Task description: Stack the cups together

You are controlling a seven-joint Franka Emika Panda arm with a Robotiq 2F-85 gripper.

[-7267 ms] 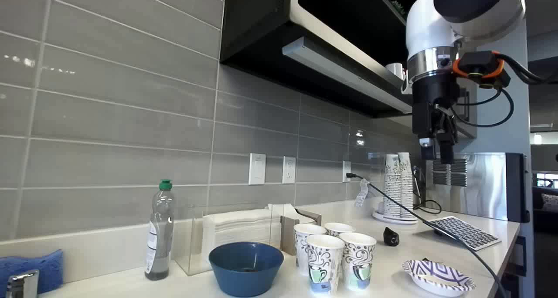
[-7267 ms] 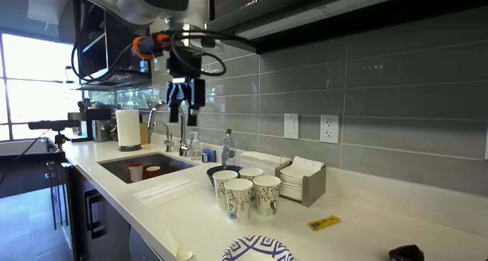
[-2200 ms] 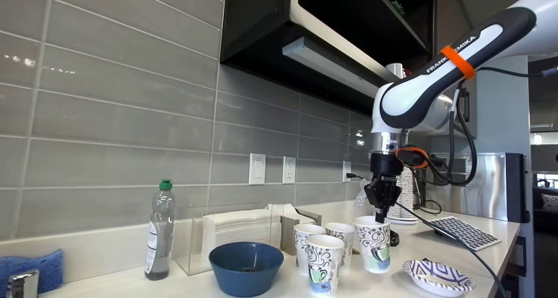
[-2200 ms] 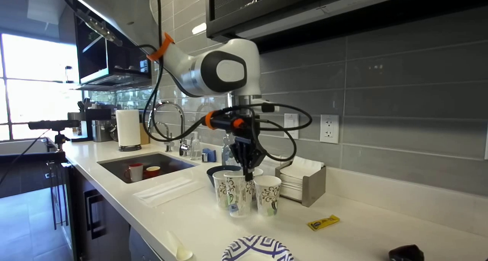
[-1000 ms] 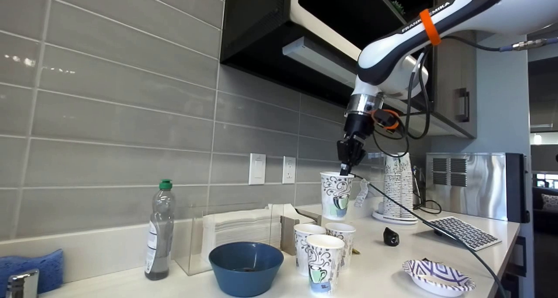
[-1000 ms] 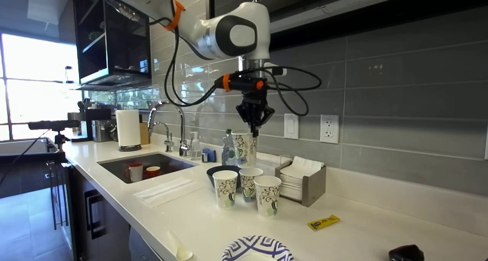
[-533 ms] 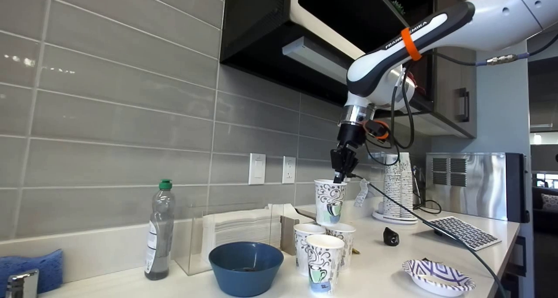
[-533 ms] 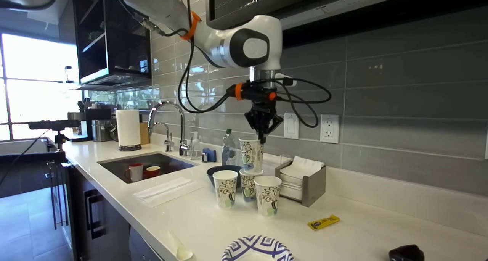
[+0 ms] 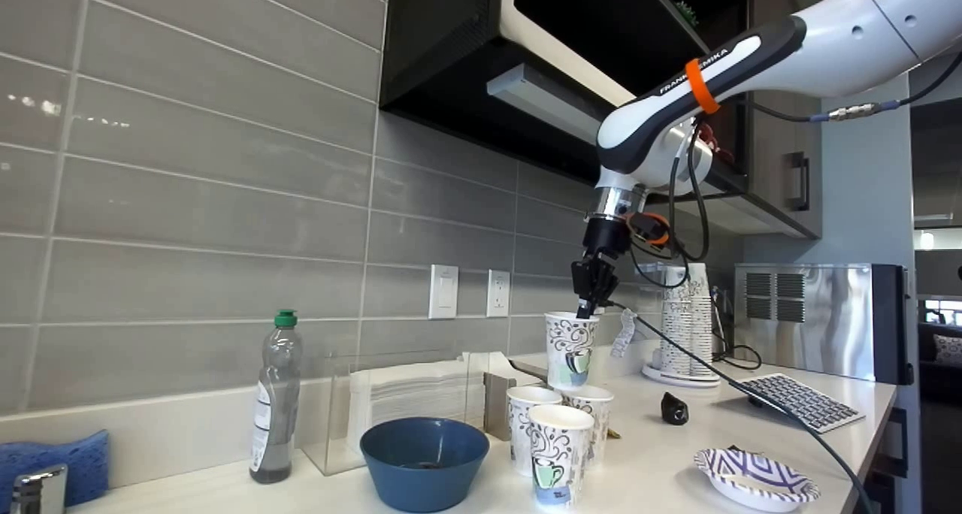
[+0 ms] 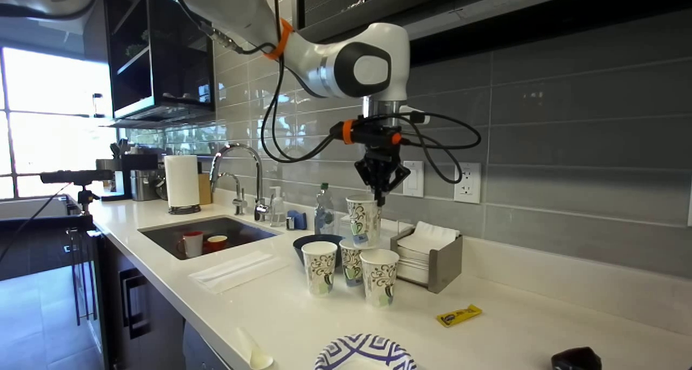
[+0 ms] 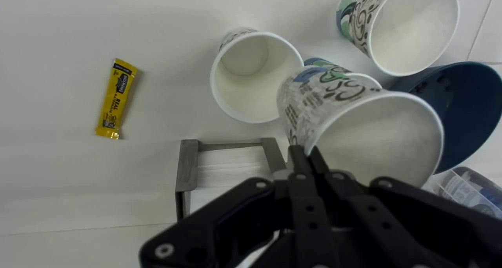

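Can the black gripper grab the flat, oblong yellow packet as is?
No: the gripper is clamped on a tapered white printed paper cup. The packet lies uncovered, so setting the cup down should open the way.

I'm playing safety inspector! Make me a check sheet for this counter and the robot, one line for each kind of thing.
Surface: white counter, shiny.
Job's things: one paper cup held higher than three standing cups, not nested; touching or not, can't tell.
Clutter: yellow packet, blue bowl, patterned paper bowl, bottle, napkins.
Gripper: shut on the held cup's rim.
Cables: black cable plugged into the wall outlet; others loop beside the arm.
Surroundings: grey tiled wall, cabinet, sink with mugs.
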